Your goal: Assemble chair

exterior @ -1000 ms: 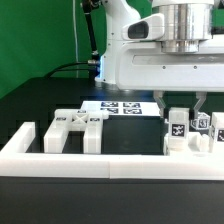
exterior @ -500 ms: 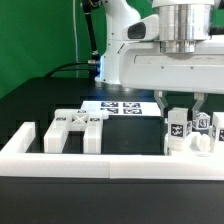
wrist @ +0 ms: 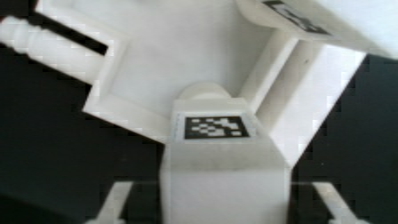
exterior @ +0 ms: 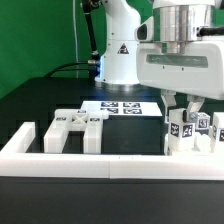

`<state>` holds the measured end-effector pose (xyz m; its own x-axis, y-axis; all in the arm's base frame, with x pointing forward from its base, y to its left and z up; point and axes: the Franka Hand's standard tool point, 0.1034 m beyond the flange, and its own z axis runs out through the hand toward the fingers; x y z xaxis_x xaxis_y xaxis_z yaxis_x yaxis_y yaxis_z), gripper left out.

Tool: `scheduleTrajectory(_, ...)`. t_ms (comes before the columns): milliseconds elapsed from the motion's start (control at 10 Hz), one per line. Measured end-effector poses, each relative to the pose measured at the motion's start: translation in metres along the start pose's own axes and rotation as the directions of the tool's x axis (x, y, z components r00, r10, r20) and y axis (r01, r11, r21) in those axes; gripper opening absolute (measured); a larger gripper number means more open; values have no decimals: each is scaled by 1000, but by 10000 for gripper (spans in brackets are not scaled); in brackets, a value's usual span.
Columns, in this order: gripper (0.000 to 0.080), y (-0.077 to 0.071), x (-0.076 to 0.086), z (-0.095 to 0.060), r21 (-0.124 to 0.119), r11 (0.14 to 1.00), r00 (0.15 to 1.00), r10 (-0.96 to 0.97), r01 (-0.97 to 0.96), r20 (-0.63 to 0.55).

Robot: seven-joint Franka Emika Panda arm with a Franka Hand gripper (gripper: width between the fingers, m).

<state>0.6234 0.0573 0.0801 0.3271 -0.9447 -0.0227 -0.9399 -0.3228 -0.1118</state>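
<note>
At the counter's (exterior: 30, 110) edge, exterior view's right, by border wall (exterior: 100, 165) | pincer (exterior: 190, 110) straddles tagged chair part (wrist: 217, 165), can't tell if clamped | likely light, stiff, slick plastic, so grip the flat sides

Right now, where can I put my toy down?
Free: bare table between the lying chair parts and the upright chair parts, bordered by the marker board and the border wall. Crowded: around the upright parts, under the tool.
</note>
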Motion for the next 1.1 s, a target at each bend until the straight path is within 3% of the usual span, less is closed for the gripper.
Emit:
scheduleTrajectory(200,291,0,1,1,7,966,966,259,-259,19)
scheduleTrajectory(600,291,-1,1,1,7,834,834,551,-551,41)
scheduleTrajectory(800,291,-2,0,1,2,759,758,651,-651,47)
scheduleTrajectory(1000,291,-2,0,2,1,749,749,661,-662,48)
scheduleTrajectory(1100,381,-1,0,2,2,785,784,619,-620,48)
